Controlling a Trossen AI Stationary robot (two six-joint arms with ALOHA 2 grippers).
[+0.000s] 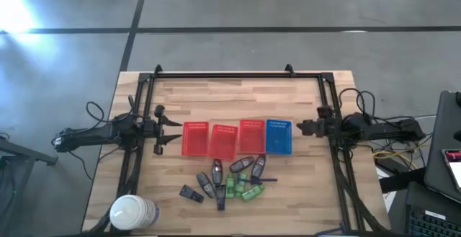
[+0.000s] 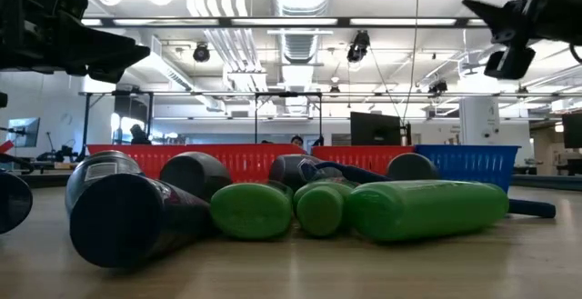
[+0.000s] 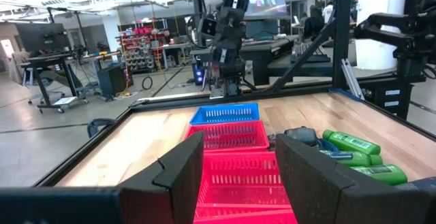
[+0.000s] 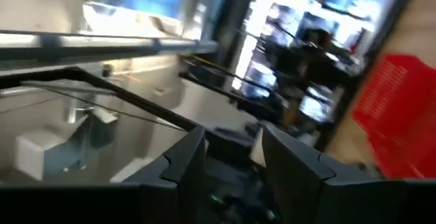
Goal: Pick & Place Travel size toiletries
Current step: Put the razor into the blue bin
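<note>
The travel size toiletries (image 1: 232, 180) lie in a loose pile on the wooden table, in front of the baskets. Some are dark grey (image 2: 127, 219) and some bright green (image 2: 427, 209), and all rest on their sides. My left gripper (image 1: 171, 130) hovers open just left of the red baskets (image 1: 223, 139), and its wrist view looks over them (image 3: 235, 173). My right gripper (image 1: 300, 127) hovers open just right of the blue basket (image 1: 279, 136). Its own fingers (image 4: 180, 159) show in a tilted wrist view. Neither gripper holds anything.
Three red mesh baskets and one blue (image 3: 225, 113) stand in a row across the table's middle. A large white tub stands at the near left corner. A dark frame (image 1: 223, 75) runs along the table's far and side edges. Bare wood lies beyond the baskets.
</note>
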